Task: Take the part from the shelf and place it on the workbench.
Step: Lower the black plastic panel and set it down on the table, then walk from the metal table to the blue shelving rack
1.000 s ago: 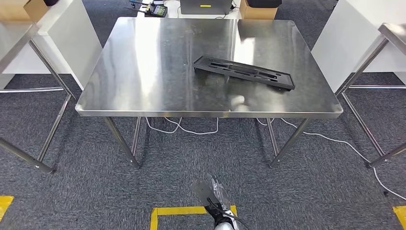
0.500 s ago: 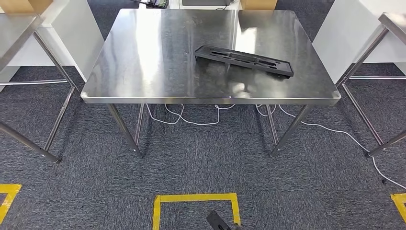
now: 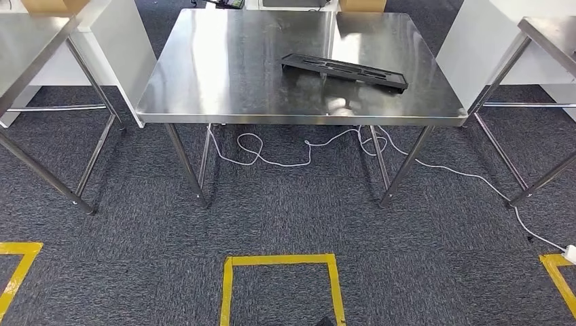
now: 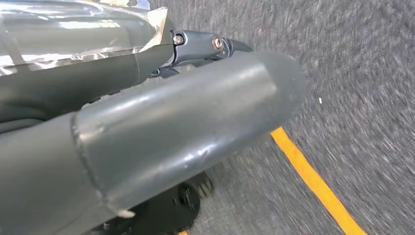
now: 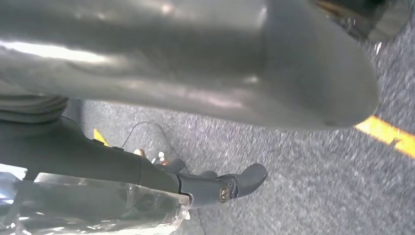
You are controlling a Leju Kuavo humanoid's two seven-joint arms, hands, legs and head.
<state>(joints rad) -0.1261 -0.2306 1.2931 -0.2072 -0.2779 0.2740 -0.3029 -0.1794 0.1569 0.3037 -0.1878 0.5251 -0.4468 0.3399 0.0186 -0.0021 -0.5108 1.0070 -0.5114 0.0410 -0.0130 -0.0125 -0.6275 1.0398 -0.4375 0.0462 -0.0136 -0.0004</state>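
**Black part lying on the steel workbench, both hands hanging over the carpet**

The black part, a long flat tray-like moulding with slots along its length, is lying on the stainless workbench in the upper middle of the head view, toward the right half of the top and angled so that its right end is sitting nearer the front edge. Nothing is touching it. A pale reflection is showing on the steel just in front of it.

Under the workbench a white cable is looping across the grey carpet. A yellow tape square is marking the floor at the bottom centre, with more yellow tape at the lower left and lower right corners. 2 further steel tables are standing at the left and right edges.

The left hand is hanging above the carpet beside a yellow line, holding nothing, fingers extended and apart. The right hand is likewise empty, its thumb and dark fingers spread over the carpet.
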